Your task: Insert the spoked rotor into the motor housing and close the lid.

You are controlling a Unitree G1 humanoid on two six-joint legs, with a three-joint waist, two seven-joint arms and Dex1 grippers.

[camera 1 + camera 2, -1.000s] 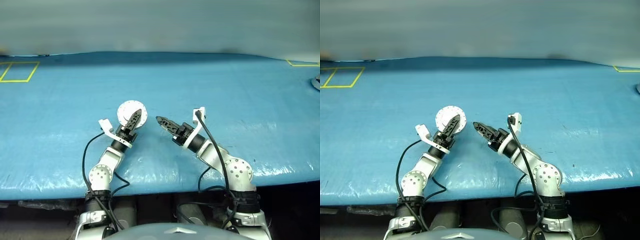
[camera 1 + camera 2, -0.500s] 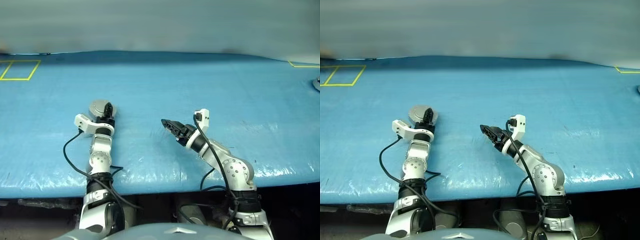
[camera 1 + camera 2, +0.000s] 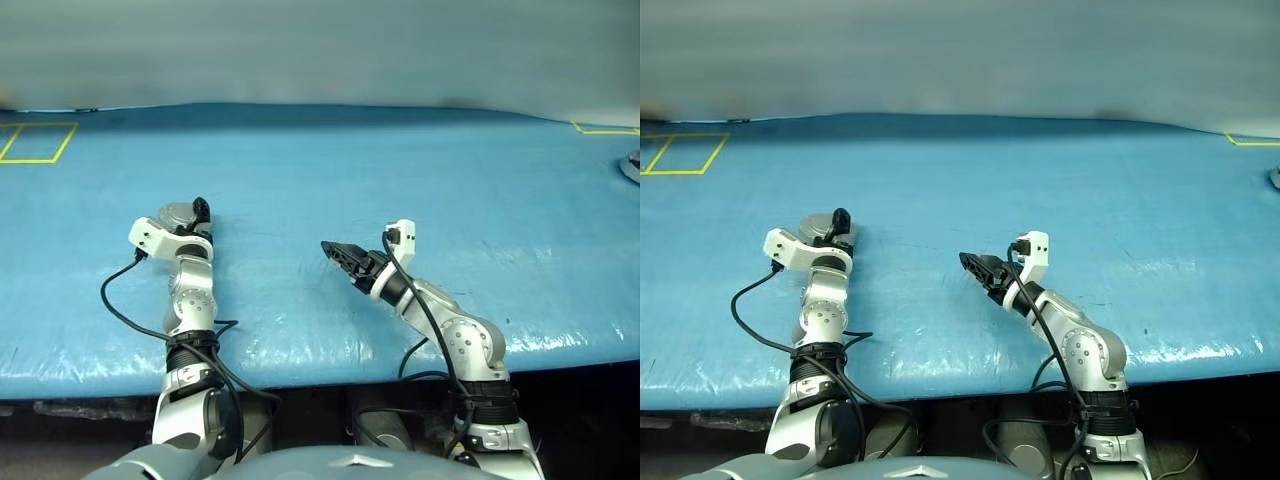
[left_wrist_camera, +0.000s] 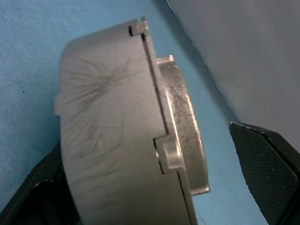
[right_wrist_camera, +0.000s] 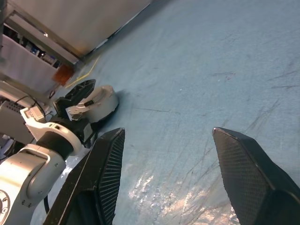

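1. The motor housing (image 4: 117,126) is a short round grey metal body, lying on the blue bench at the left.
2. The lid (image 4: 180,122) sits closed against it, its seam and small edge tabs visible.
3. It lies between the left gripper's (image 3: 190,215) parted jaws.

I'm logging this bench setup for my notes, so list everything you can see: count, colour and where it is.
motor housing: one, grey, lid closed on it, lying on the table at the left gripper, between its fingers.
table: one, covered in blue sheeting, spanning the whole scene.
yellow tape outline: one rectangle at the far left of the table; a second yellow corner at the far right.
round grey object: one, cut off by the table's far right edge; too little shows to identify it.
left gripper: black fingers open around the housing.
right gripper: black fingers open, nothing between them, near the table's middle.
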